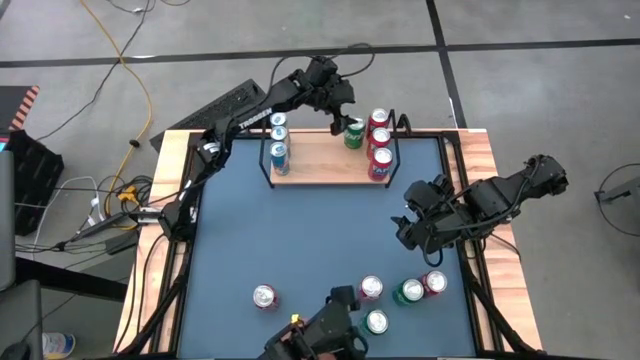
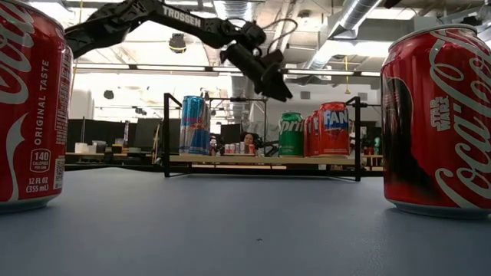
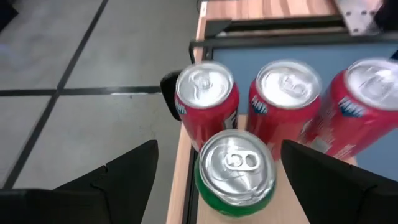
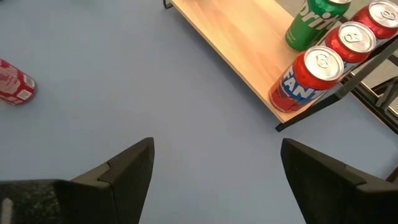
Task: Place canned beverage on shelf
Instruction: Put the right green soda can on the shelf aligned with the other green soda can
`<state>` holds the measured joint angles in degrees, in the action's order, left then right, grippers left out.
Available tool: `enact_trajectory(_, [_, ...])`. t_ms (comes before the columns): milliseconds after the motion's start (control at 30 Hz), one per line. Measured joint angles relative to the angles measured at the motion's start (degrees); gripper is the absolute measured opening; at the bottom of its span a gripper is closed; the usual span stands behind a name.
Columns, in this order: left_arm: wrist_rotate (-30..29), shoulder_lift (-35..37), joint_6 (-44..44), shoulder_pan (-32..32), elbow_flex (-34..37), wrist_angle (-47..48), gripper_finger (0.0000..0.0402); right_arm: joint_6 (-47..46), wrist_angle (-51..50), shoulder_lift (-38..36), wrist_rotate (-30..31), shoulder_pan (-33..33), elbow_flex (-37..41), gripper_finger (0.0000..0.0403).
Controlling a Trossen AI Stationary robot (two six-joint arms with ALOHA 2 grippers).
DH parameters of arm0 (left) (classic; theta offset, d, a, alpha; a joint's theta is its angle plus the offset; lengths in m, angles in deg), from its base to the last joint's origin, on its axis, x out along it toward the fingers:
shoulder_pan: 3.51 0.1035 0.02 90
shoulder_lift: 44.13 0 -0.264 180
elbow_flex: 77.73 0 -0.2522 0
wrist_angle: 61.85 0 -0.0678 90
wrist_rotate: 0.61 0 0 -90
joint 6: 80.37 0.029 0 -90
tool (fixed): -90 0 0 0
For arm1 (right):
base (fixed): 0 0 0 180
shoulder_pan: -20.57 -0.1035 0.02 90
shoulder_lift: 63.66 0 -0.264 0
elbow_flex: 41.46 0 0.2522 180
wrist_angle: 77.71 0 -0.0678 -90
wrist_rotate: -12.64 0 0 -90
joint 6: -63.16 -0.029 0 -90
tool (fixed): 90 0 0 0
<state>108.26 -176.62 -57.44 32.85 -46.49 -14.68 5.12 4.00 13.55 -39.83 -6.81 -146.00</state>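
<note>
1. Seven cans stand on the shelf (image 1: 325, 160): three slim blue ones (image 1: 279, 157) at its left end, and at the right end a green Sprite can (image 1: 354, 134) beside three red ones (image 1: 379, 164).
2. The left gripper (image 1: 341, 112) hovers just above the green Sprite can, fingers (image 3: 124, 174) spread on either side of it and holding nothing. Judgement: this can appears set down, the jaws being clear of it.
3. The right gripper (image 1: 418, 228) hangs over the bare table top off the shelf's right end, jaws wide apart and empty.
4. Remaining: five cans sit near the table's front edge, namely one red can (image 1: 264, 297) standing apart to the left and a cluster of four (image 1: 405, 291) (two green, two red) toward the right. The middle of the shelf board is bare, so room remains, though likely not for all five.
5. Surface: the blue table top (image 1: 310, 240) with wooden rim is flat and uncluttered between shelf and front cans.
6. Room: grey floor with cables (image 1: 130, 60) beyond the table; the low view shows an open workspace with ceiling ducts behind.
</note>
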Motion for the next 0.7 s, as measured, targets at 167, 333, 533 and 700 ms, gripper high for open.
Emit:
enact_trajectory(167, [6.39,6.66,-1.17,-0.60,0.02,6.28,0.0323,0.07,-0.10,0.00,-0.01,-0.16,0.00,0.0333])
enact_trajectory(333, [17.95,15.18,-0.92,-4.00,0.03,15.33,0.0323,0.06,-0.16,-0.07,-0.05,-1.98,0.00,0.0333])
enact_trajectory(533, [20.85,23.60,5.65,-13.71,0.21,23.50,0.0323,-1.14,0.92,-0.07,-3.31,-6.88,0.00,0.0333])
enact_trajectory(700, [18.67,27.78,6.09,-22.96,0.17,24.18,0.0323,-6.36,1.21,-0.02,-7.56,-12.27,0.00,0.0333])
